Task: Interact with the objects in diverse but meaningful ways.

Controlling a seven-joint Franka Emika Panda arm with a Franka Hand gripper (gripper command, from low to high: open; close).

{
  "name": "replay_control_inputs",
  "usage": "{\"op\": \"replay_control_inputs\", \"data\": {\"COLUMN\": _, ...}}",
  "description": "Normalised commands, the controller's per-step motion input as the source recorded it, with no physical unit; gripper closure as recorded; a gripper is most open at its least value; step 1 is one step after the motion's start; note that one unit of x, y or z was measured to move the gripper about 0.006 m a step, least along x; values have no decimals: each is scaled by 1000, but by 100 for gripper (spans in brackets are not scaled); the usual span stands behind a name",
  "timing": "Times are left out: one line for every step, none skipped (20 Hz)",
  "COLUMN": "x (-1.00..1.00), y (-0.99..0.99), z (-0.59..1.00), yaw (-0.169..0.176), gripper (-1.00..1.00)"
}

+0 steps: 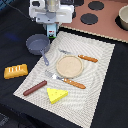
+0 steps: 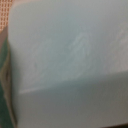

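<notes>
My gripper (image 1: 51,25) hangs at the back of the woven mat (image 1: 102,75), right over the white milk carton (image 1: 52,31), of which most of the light-blue front shows beneath it. The carton's pale face (image 2: 70,60) fills the wrist view, with a green edge along one side. My fingers are hidden in the wrist view and partly show at the carton's sides in the exterior view. The small grey saucepan (image 1: 37,44) stands just to the exterior view's left of the carton. Further toward the front lie the bread loaf (image 1: 15,71), the sausage (image 1: 34,88) and the cheese wedge (image 1: 57,95).
A round wooden plate (image 1: 69,66) sits mid-mat between an orange-handled knife (image 1: 80,57) and fork (image 1: 66,80). A toy stove (image 1: 100,17) with dark burners stands at the back, with a larger grey pot (image 1: 123,17) on its right end.
</notes>
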Motion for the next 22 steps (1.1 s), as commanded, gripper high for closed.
{"op": "replay_control_inputs", "data": {"x": 0, "y": 203, "z": 131, "yaw": -5, "gripper": -100}}
{"op": "replay_control_inputs", "data": {"x": 0, "y": 131, "z": 260, "yaw": 0, "gripper": -100}}
{"op": "replay_control_inputs", "data": {"x": 0, "y": 137, "z": 283, "yaw": 0, "gripper": -100}}
{"op": "replay_control_inputs", "data": {"x": -3, "y": 117, "z": 297, "yaw": 48, "gripper": -100}}
{"op": "replay_control_inputs", "data": {"x": -57, "y": 114, "z": 311, "yaw": 90, "gripper": -100}}
{"op": "replay_control_inputs", "data": {"x": -106, "y": 109, "z": 326, "yaw": 104, "gripper": -100}}
{"op": "replay_control_inputs", "data": {"x": -140, "y": 97, "z": 340, "yaw": 102, "gripper": -100}}
{"op": "replay_control_inputs", "data": {"x": -209, "y": 54, "z": 317, "yaw": 94, "gripper": -100}}
{"op": "replay_control_inputs", "data": {"x": -237, "y": 34, "z": 334, "yaw": 106, "gripper": -100}}
{"op": "replay_control_inputs", "data": {"x": -303, "y": 0, "z": 237, "yaw": 149, "gripper": -100}}
{"op": "replay_control_inputs", "data": {"x": -306, "y": 0, "z": 151, "yaw": 158, "gripper": -100}}
{"op": "replay_control_inputs", "data": {"x": -346, "y": 0, "z": 83, "yaw": 150, "gripper": -100}}
{"op": "replay_control_inputs", "data": {"x": -360, "y": 0, "z": 94, "yaw": 144, "gripper": -100}}
{"op": "replay_control_inputs", "data": {"x": -320, "y": 0, "z": 120, "yaw": 136, "gripper": -100}}
{"op": "replay_control_inputs", "data": {"x": -274, "y": 0, "z": 157, "yaw": 126, "gripper": -100}}
{"op": "replay_control_inputs", "data": {"x": -257, "y": 0, "z": 163, "yaw": 121, "gripper": -100}}
{"op": "replay_control_inputs", "data": {"x": -274, "y": 0, "z": 180, "yaw": 123, "gripper": -100}}
{"op": "replay_control_inputs", "data": {"x": -283, "y": 0, "z": 177, "yaw": 121, "gripper": -100}}
{"op": "replay_control_inputs", "data": {"x": -249, "y": 0, "z": 220, "yaw": 116, "gripper": -100}}
{"op": "replay_control_inputs", "data": {"x": -186, "y": 0, "z": 294, "yaw": 106, "gripper": -100}}
{"op": "replay_control_inputs", "data": {"x": -49, "y": 0, "z": 474, "yaw": 103, "gripper": -100}}
{"op": "replay_control_inputs", "data": {"x": 0, "y": 0, "z": 717, "yaw": 88, "gripper": -100}}
